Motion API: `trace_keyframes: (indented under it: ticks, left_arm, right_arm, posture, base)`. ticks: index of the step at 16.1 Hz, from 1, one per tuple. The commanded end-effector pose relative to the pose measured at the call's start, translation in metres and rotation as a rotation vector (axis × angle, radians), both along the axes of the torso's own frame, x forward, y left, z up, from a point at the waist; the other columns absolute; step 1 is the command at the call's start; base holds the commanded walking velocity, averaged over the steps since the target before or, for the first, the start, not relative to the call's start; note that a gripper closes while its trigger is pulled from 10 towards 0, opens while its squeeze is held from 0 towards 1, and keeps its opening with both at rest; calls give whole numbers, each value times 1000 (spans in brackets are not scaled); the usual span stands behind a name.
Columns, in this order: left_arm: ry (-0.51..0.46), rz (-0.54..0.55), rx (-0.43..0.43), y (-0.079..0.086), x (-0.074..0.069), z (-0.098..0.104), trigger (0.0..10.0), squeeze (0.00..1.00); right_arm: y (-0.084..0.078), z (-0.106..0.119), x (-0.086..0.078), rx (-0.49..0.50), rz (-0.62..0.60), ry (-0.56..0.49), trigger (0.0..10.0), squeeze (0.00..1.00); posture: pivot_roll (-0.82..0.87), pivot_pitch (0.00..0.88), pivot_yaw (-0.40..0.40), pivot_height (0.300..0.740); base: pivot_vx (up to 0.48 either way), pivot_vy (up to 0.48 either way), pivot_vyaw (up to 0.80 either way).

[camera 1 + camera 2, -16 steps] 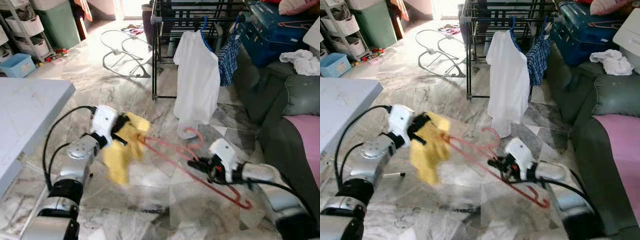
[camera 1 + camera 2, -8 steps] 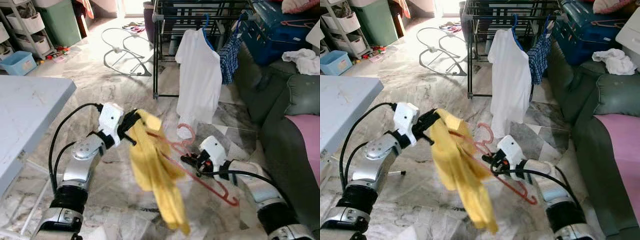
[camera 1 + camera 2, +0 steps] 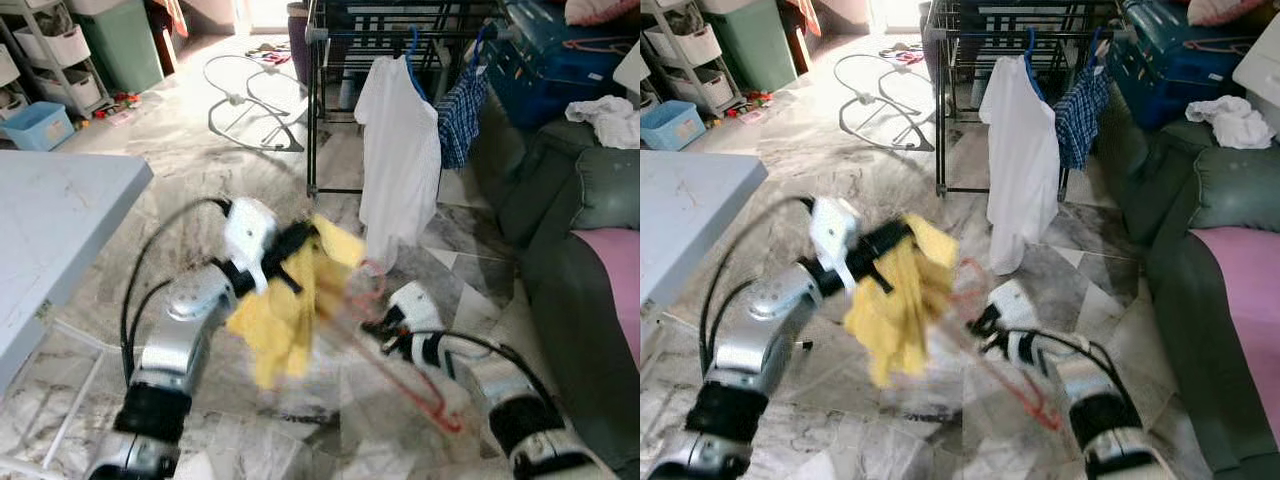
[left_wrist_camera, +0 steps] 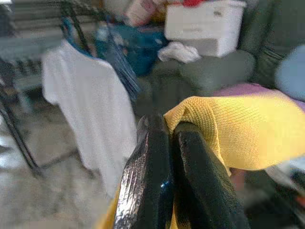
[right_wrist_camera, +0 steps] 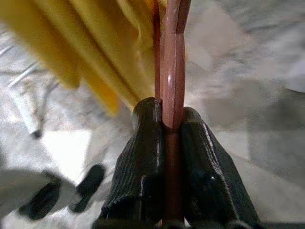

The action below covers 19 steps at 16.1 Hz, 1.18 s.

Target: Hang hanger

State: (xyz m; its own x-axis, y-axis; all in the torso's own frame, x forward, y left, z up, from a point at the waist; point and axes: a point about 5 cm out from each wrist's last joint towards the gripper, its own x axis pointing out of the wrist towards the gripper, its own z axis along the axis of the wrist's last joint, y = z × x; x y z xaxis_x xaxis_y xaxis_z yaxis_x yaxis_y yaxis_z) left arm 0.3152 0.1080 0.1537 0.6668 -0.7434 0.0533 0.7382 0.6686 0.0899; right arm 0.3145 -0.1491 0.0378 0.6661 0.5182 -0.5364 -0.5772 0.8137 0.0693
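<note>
The left pincer (image 3: 300, 240) is clenched on a yellow garment (image 3: 285, 320) draped on a pink hanger (image 3: 405, 365). The right pincer (image 5: 164, 124) is clamped on the hanger's bar. Both are held mid-air over the marble floor (image 3: 180, 170), blurred. Nothing of this load is hung yet; the drying rack (image 3: 330, 40) stands at twelve o'clock, already carrying a white shirt (image 3: 398, 150) and a checked blue garment (image 3: 460, 115). A sofa (image 3: 590, 230) sits at three o'clock and a tabletop (image 3: 50, 230) at nine.
</note>
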Motion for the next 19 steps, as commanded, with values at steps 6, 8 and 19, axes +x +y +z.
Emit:
trace_keyframes:
  ticks: [6, 8, 19]
  left_arm:
    - [33, -51, 2, 6, -19, -2, 10000, 0]
    - [82, -40, 18, 8, -24, -16, 10000, 0]
    - [303, -39, 94, -9, -53, -97, 10000, 0]
  right_arm:
    - [-27, 16, 23, 126, -371, -15, 10000, 0]
    - [-34, 32, 35, 278, -535, -31, 10000, 0]
    - [10, 150, 74, 993, -391, -307, 10000, 0]
  posture:
    - [-85, 67, 28, 740]
    - [-86, 65, 28, 740]
    - [-102, 53, 16, 740]
  base:
    - [0, 0, 0]
    - [0, 0, 0]
    - [0, 0, 0]
